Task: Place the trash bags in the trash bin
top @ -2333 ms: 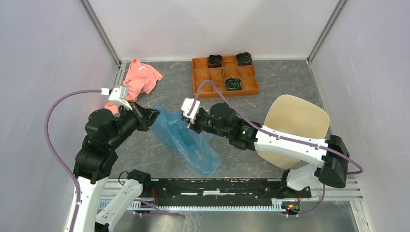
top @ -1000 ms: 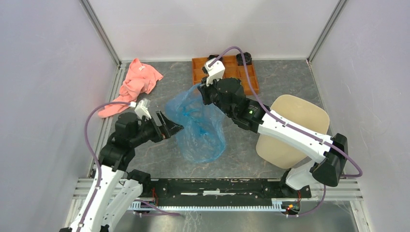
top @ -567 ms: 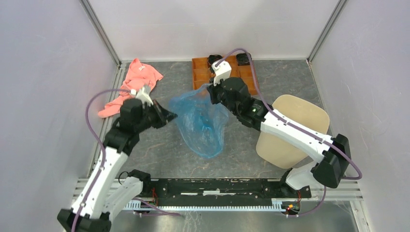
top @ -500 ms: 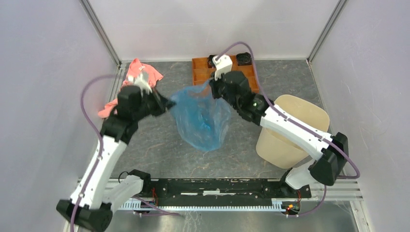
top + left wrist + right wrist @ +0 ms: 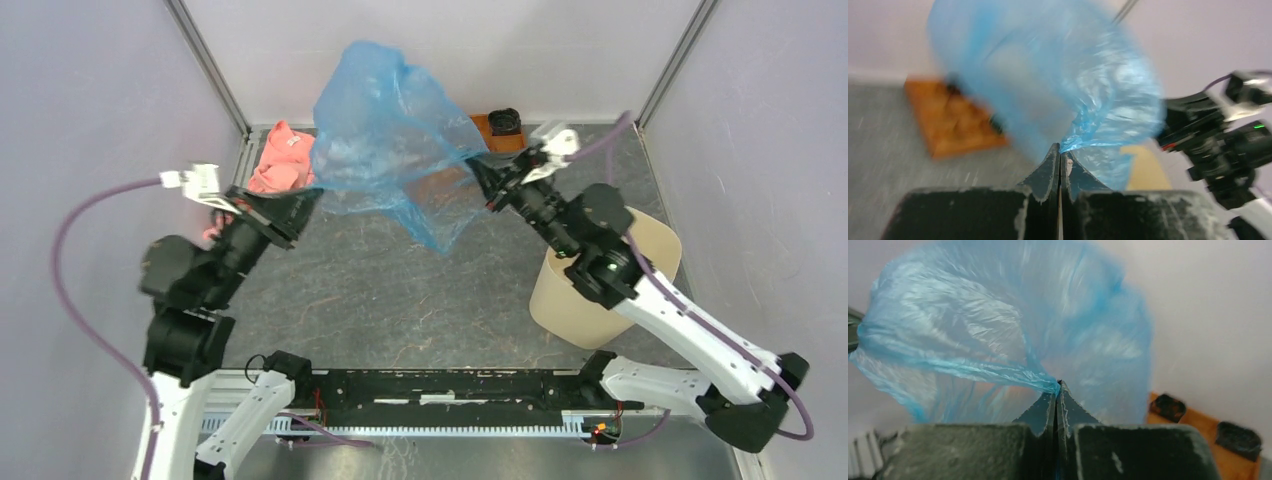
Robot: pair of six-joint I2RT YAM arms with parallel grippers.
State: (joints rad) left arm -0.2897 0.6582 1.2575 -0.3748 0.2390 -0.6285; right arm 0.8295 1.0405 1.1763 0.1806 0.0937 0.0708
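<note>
1. Holding the trash bag (image 5: 385,120) stretched between them, both arms carry it high above the table (image 5: 400,290). It swells into a wide, translucent blue balloon, with a loose tail hanging toward the middle.
2. The left gripper (image 5: 305,195) (image 5: 1060,155) has the bag's left edge. In the left wrist view its fingers are pressed together on a gathered twist of film.
3. The right gripper (image 5: 478,165) (image 5: 1057,389) has the opposite edge. In the right wrist view its fingers pinch a taut ridge of the plastic.
4. The trash bin (image 5: 560,300) stands at the near right of the table, partly under the right arm and well apart from the bag. What shows of its mouth holds no film.
5. The step in hand looks like lifting and spreading the bag so it fills with air, ahead of carrying it to the bin.
6. The next move calls for swinging the bag to the right and toward the near edge until its tail hangs over the rim, then lowering it in.
7. The left pinch should hold until then, since film this light is likely to drift or cling.
8. The right arm lies across the bin, so it would probably have to clear the mouth first.
9. The pink cloth (image 5: 275,160) and the orange tray (image 5: 478,123) at the far side play no part.
</note>
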